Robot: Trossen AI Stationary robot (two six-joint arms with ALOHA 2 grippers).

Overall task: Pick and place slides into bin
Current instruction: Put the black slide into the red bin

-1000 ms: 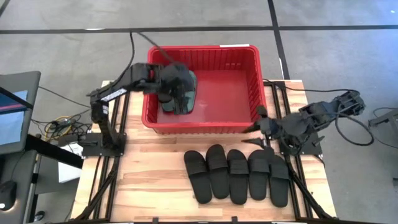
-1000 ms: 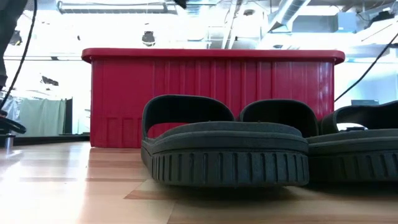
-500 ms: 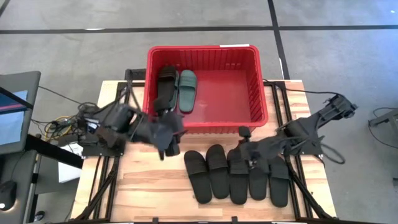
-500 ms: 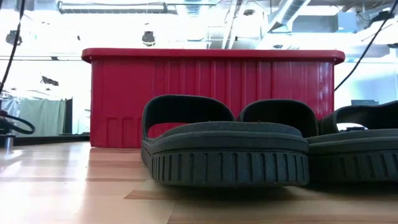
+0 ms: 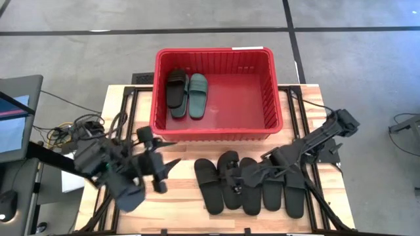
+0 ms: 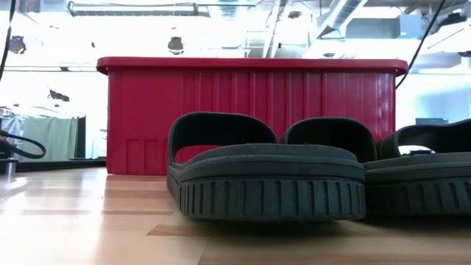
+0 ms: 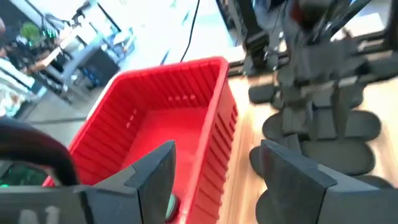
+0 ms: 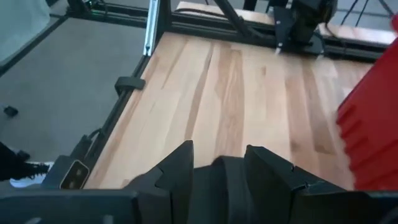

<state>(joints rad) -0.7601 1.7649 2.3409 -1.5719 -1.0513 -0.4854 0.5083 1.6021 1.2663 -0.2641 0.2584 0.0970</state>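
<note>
Your left hand [image 5: 159, 172] is raised high, fingers spread wide; right hand [image 5: 231, 185] reaches across, fingers partly apart.

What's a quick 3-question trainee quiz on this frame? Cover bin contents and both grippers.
1. How many slides lie in the red bin, and in what colours?
2. True or false: the left gripper is holding a slide.
3. Which gripper is down at the row of black slides on the table? A) left B) right C) neither

Key:
1. Three: one black, two green.
2. False: it is open and empty, over bare wood left of the row.
3. B: the right gripper.
</note>
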